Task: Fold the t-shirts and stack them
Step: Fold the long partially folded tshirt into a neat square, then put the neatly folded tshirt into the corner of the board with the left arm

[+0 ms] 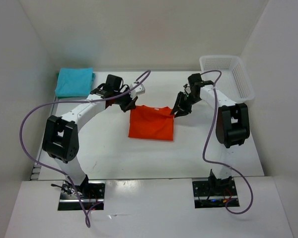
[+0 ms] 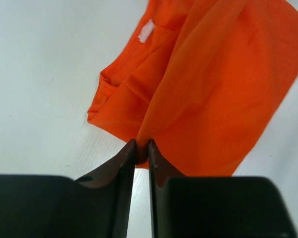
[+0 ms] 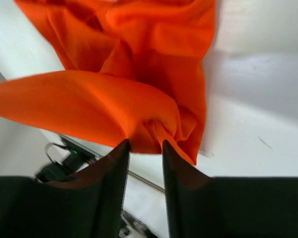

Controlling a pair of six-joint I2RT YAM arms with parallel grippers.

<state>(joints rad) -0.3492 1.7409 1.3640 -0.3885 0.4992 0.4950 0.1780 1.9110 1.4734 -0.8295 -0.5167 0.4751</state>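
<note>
Fabric at the middle of the flat white bench [image 1: 114, 153] is a bright orange-red short-sleeved cloth t-shirt [image 1: 150, 124], lying as a rough rectangle with its far edge rumpled and partly doubled over itself. Both arms reach in to that far edge. The left claw [image 1: 129, 105] sits at the shirt's far-left corner. In the left wrist view its two dark fingers are clenched to a thin slit, with a pinch of the orange-red cloth caught between the tips and a fold rising from the bench to meet them. A small white label [image 2: 146, 31] shows at the neck opening farther along. The right claw [image 1: 178, 112] is at the far-right corner. In the right wrist view its jaws stand plainly apart, released, with a bunched fold of the same shirt at the gap between the tips and a broad flap of cloth spreading away to one side. A folded turquoise-blue cloth t-shirt [image 1: 74, 82] lies flat in the far-left corner of the bench, well apart from the orange-red one. A white plastic mesh basket [image 1: 246, 85] stands at the far-right corner. Purple cables [image 1: 27, 124] loop from each arm down to the bases at the near edge
</note>
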